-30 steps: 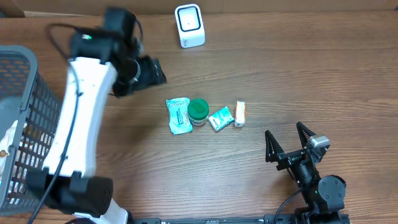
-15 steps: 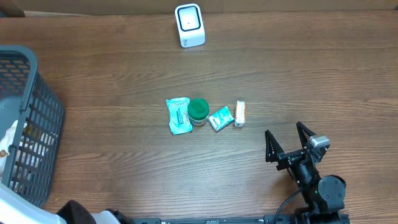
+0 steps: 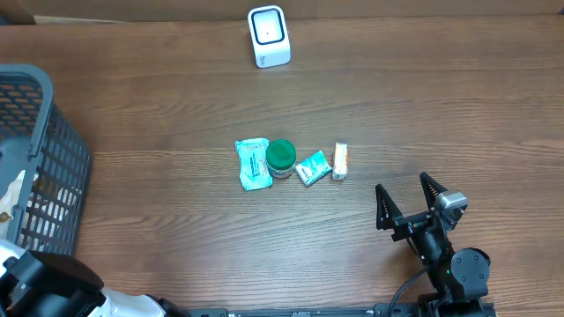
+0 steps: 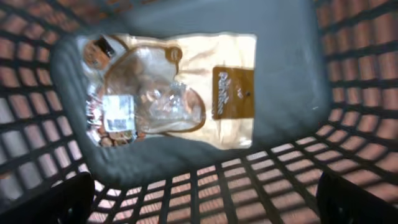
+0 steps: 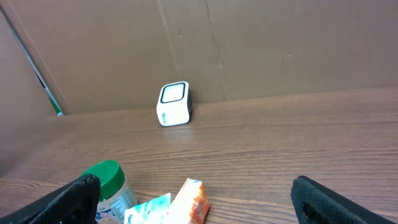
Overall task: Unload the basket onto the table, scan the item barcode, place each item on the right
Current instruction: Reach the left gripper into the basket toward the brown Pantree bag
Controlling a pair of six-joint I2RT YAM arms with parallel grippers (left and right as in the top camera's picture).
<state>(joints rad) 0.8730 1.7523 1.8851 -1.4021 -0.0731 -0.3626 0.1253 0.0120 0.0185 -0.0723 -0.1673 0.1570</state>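
Note:
The white barcode scanner (image 3: 269, 35) stands at the table's far edge, and the right wrist view shows this scanner (image 5: 173, 104) too. Four items lie mid-table: a teal packet (image 3: 253, 163), a green-lidded jar (image 3: 281, 157), a small teal packet (image 3: 312, 166) and a small orange-and-white box (image 3: 340, 161). My right gripper (image 3: 402, 185) is held open above the table, right of and nearer than them, holding nothing. My left gripper (image 4: 202, 205) hangs open over the grey basket (image 4: 298, 186), above a cream bag with a brown label (image 4: 168, 87). Nothing sits between its fingers.
The grey mesh basket (image 3: 62, 106) fills the table's left edge. The left arm (image 3: 44, 286) shows at the bottom left corner of the overhead view. A cardboard wall rises behind the scanner. In the right wrist view the jar (image 5: 109, 183) and box (image 5: 193, 202) lie just ahead.
The left arm has swung away from the far left of the table and now shows only at the bottom left corner, by the basket. The right arm and the items have not moved.

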